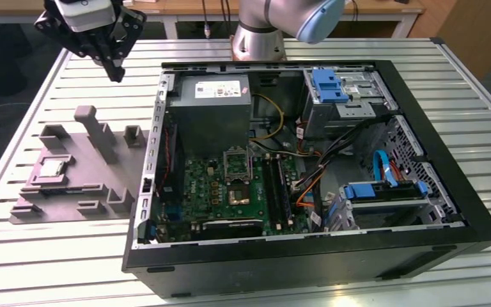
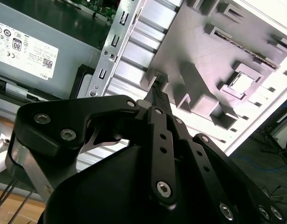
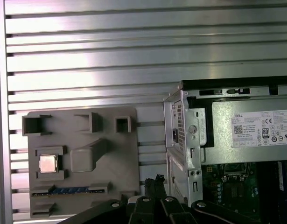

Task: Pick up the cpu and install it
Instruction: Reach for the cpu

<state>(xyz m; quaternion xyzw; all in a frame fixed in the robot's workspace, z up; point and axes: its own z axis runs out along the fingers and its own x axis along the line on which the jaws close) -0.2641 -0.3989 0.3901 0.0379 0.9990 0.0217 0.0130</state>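
Pincer (image 1: 116, 73), tips together, holds nothing — cpu (image 1: 54, 167) lies well apart in grey tray (image 1: 87, 182).

From my station I count one case (image 1: 314, 262) on one bench (image 1: 49, 256). Inside the case I make out one green board (image 1: 220, 192) with one socket (image 1: 237, 165), one grey supply (image 1: 215, 115) bearing one white label (image 1: 214, 89), and two blue caddies (image 1: 329, 86) (image 1: 382, 190). Just beside the case, at the exterior view's left, I see one grey tray (image 1: 58, 201) carrying one cpu (image 1: 54, 167). Beyond the case I count one arm (image 1: 267, 25), and over the tray's side of the case, one gripper (image 1: 116, 71).
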